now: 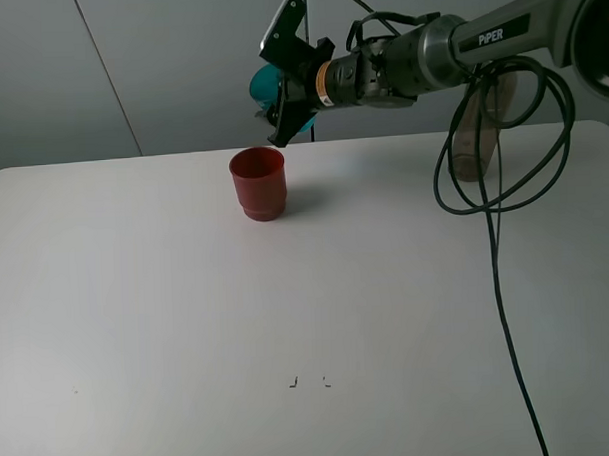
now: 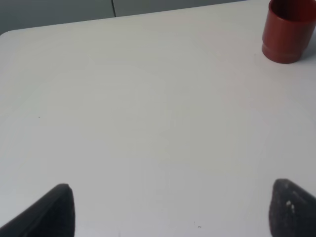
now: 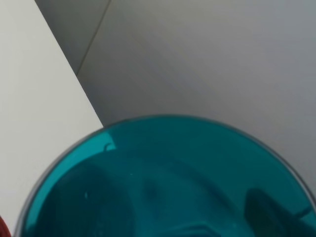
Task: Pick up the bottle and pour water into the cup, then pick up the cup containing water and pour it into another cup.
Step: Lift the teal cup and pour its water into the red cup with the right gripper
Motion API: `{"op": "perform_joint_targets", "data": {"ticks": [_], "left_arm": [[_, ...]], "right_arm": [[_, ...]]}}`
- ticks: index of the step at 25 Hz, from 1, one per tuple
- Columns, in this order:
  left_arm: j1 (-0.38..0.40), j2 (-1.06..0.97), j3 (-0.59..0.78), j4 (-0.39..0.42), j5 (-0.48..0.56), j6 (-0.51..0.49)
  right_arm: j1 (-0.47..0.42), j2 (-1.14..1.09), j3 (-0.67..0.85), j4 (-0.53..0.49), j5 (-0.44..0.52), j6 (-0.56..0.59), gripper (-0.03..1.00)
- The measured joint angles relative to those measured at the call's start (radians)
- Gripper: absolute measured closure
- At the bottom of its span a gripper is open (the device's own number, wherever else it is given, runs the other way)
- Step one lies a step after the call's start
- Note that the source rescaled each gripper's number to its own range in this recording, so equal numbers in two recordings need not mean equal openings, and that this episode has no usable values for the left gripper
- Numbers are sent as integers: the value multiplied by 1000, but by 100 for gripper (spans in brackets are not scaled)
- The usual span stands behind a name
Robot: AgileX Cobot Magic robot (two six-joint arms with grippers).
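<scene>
My right gripper (image 1: 285, 81) is shut on the translucent teal cup (image 1: 263, 86) and holds it tipped on its side in the air, just above and behind the red-brown cup (image 1: 258, 183). The teal cup fills the lower half of the right wrist view (image 3: 168, 182). The red cup stands upright on the white table (image 1: 188, 322) and also shows in the left wrist view (image 2: 288, 32). The smoky bottle (image 1: 472, 147) stands at the back right, partly hidden by the right arm and its cables. My left gripper (image 2: 170, 212) is open and empty over bare table, far from the red cup.
Black cables (image 1: 495, 241) hang from the right arm and trail across the right side of the table to its front edge. A grey wall (image 1: 129, 64) stands behind the table's far edge.
</scene>
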Motion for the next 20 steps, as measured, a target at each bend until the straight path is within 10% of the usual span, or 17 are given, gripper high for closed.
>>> {"op": "perform_joint_targets", "data": {"ticks": [20], "left_arm": [[0, 0, 0, 0, 0, 0]], "right_arm": [[1, 2, 28, -101, -51, -37, 92]]}}
